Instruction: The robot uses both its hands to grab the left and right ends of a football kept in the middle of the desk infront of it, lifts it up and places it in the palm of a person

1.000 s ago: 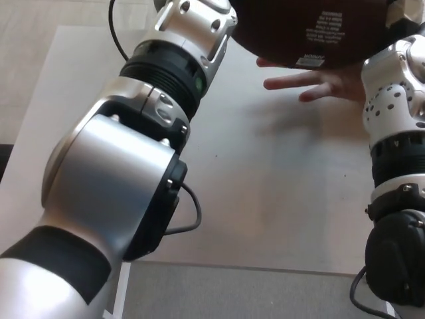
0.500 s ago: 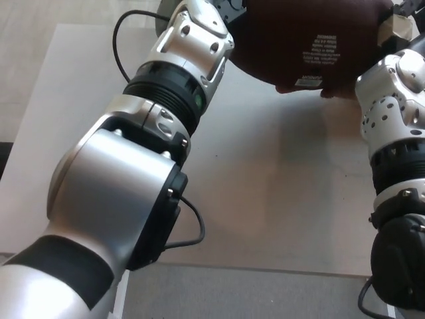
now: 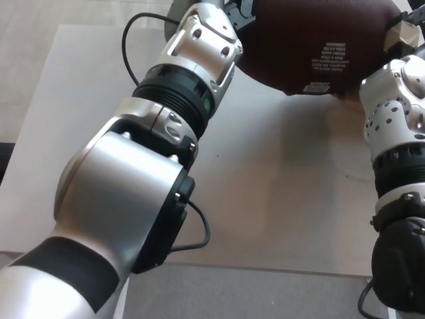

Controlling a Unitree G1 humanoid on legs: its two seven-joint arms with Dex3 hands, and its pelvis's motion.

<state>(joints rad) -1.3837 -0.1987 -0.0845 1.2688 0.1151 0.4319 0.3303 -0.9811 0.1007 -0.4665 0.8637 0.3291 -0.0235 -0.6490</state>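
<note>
football held aloft between both arms, top of head view.
dark brown oval football [image 3: 312, 43], matte with small white print, over the pale smooth desk [image 3: 279, 193]; left hand [image 3: 238, 12] and right hand [image 3: 397, 40] press its ends, finger positions hidden. silver arm housings and a black cable [image 3: 136, 33] block much.
</note>
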